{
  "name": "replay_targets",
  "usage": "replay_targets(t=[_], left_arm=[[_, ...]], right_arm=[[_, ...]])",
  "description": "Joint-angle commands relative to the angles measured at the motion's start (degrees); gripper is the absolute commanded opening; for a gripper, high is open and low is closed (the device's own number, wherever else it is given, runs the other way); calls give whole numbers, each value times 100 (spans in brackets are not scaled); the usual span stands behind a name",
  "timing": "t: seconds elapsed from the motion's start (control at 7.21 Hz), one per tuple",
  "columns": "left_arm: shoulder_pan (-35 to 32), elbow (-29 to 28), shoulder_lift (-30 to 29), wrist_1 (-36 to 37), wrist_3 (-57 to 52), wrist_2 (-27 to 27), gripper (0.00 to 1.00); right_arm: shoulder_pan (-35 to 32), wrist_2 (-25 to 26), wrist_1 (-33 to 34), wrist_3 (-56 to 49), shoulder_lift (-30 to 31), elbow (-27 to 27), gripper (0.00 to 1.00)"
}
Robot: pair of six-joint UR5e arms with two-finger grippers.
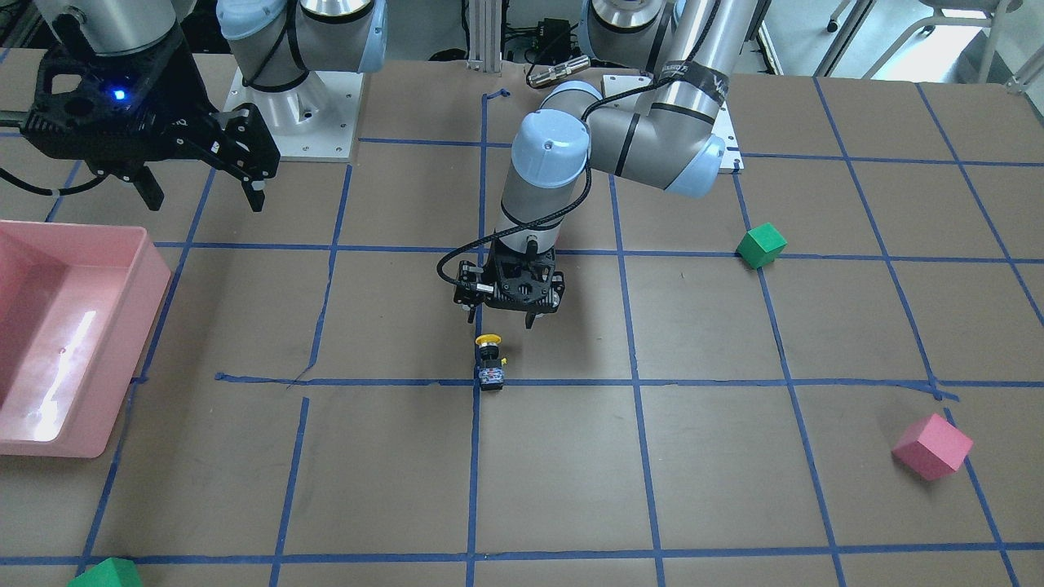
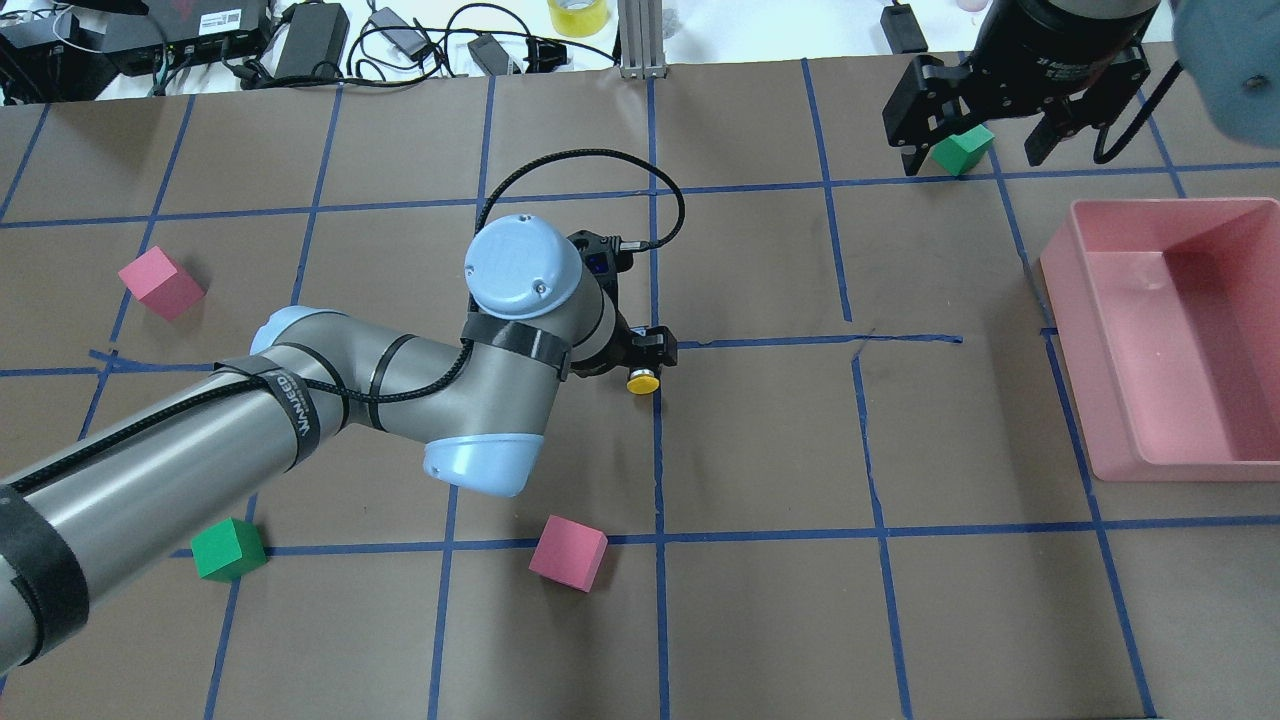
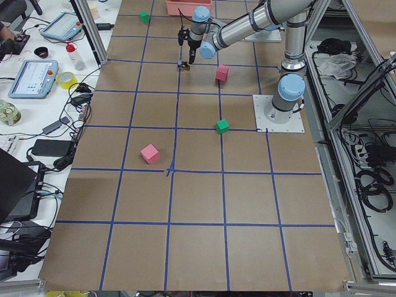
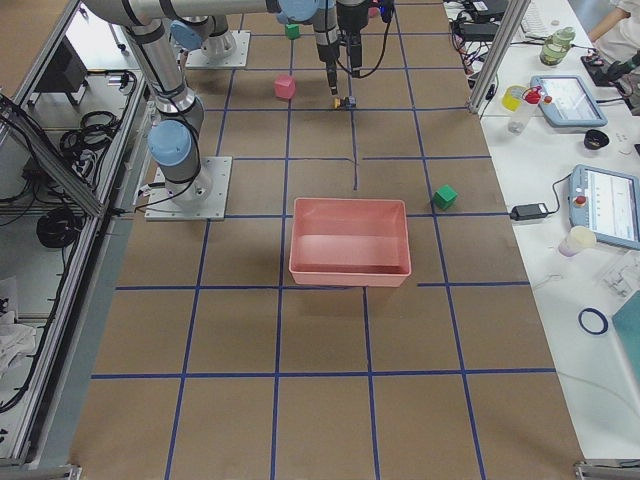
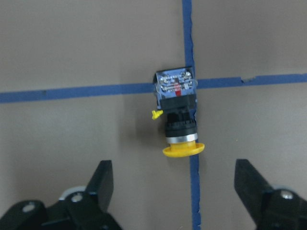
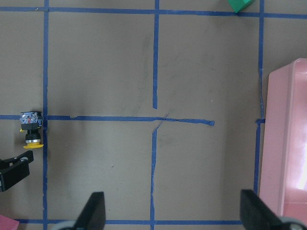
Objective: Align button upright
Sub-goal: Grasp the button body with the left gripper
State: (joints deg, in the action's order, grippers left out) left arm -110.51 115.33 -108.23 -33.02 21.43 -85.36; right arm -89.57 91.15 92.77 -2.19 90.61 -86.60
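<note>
Brown paper covers the table (image 1: 718, 489), which is marked with a grid of blue tape. The left gripper (image 1: 499, 316) points straight down at the table's middle, at the end of a forearm that reaches across from the robot's left and bends at the wrist to vertical. Its two fingers (image 5: 103, 178) are spread wide and hold nothing. The button (image 5: 177, 117) lies on its side on a tape crossing, just beyond the fingertips and not touching them. Its yellow cap faces the gripper and its contact block faces away. The right gripper (image 1: 204, 196) hangs higher, its fingers likewise parted and empty, near a pink bin (image 1: 151, 273). A green cube (image 1: 761, 244) and a pink cube (image 1: 932, 446) sit well apart on the robot's left.
</note>
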Motion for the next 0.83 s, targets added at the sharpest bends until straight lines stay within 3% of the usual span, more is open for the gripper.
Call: replay_targets(t=[0.0,0.14,0.69], left_arm=[[-24,24,-258,199,72,-16,92],[-24,-2,-434,199,72,-225,100],[-24,-89,-576,313,124,-236,100]], right_arm=[[1,0,5,-10,1,-6,100],[1,-9,13,-10,1,-6,100],[1,8,5,-62,1,-6,100]])
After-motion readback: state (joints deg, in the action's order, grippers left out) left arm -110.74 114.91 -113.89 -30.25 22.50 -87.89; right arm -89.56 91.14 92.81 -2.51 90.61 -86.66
